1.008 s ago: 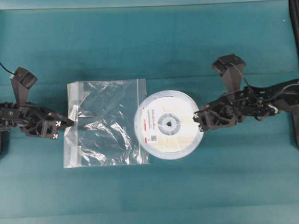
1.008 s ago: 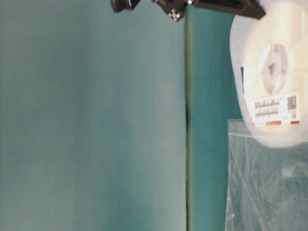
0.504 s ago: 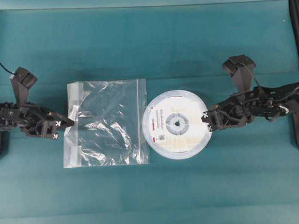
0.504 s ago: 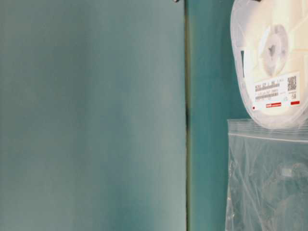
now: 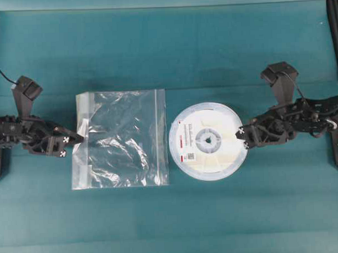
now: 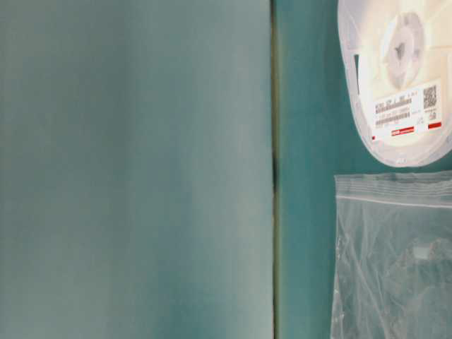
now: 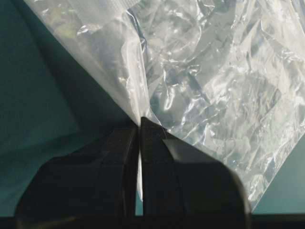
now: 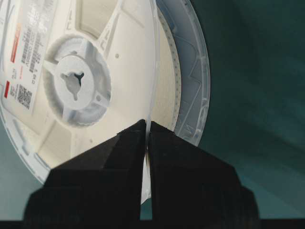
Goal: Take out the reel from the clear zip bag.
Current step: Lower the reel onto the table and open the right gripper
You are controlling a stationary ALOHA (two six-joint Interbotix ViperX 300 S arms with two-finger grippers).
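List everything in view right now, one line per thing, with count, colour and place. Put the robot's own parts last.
reel: one, white with cream winding and a white label with red marks, flat on the table right of centre, fully outside the bag, its right rim pinched by the right hand.
bag: one, clear and crinkly, empty, flat on the table left of centre, a small gap between its right edge and the reel.
table: one, teal surface, under everything.
left hand: one, black, at the bag's left edge, shut on a fold of the plastic.
right hand: one, black, at the reel's right edge, shut on its thin rim.
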